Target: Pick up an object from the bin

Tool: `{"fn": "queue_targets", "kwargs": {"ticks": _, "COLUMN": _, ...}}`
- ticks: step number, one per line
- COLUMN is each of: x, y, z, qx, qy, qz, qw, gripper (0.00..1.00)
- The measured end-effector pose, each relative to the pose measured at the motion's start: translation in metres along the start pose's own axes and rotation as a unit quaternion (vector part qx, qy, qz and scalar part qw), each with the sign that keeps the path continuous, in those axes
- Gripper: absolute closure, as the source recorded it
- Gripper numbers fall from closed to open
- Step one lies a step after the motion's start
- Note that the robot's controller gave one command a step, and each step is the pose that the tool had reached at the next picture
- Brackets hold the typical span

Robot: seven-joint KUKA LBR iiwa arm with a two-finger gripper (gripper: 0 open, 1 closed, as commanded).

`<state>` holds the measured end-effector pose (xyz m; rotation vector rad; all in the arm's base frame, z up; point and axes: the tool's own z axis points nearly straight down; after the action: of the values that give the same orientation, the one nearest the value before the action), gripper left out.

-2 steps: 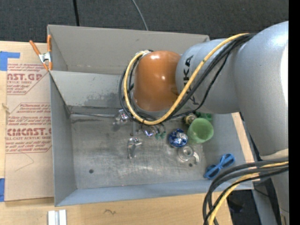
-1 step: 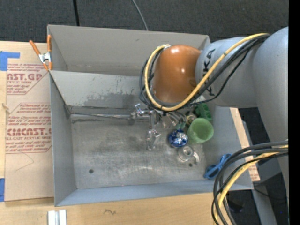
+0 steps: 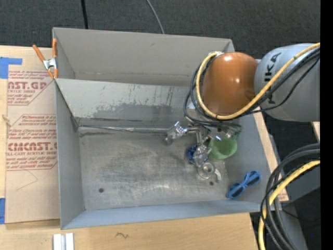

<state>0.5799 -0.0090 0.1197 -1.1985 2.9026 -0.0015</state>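
The gripper [image 3: 206, 164] hangs low over the right half of the bin [image 3: 130, 191]; whether it is open or closed cannot be told. A green round thing [image 3: 226, 147] lies just beside it at 3 o'clock, and a blue looped piece [image 3: 243, 184] lies near it at 4 o'clock.

Right side of bin [image 3: 130, 173]: green round thing [image 3: 226, 147], its top edge hidden. Touching or just left of it sits a small dark-blue piece [image 3: 193, 153], with a clear plastic item [image 3: 209, 172] just below (shape hard to tell). A blue looped thing [image 3: 243, 184] lies flat near the front right corner, apart from those three.
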Motion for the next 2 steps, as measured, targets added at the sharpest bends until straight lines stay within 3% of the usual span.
{"fn": "queue_targets", "kwargs": {"ticks": 1, "x": 0.0406, "y": -0.0391, "z": 0.0434, "qx": -0.005, "qy": -0.0029, "qz": -0.021, "qw": 0.9998, "gripper": 0.0}}
{"fn": "queue_targets", "kwargs": {"ticks": 2, "x": 0.0459, "y": -0.0402, "z": 0.042, "qx": -0.006, "qy": 0.0075, "qz": -0.024, "qw": 0.9997, "gripper": 1.0}}
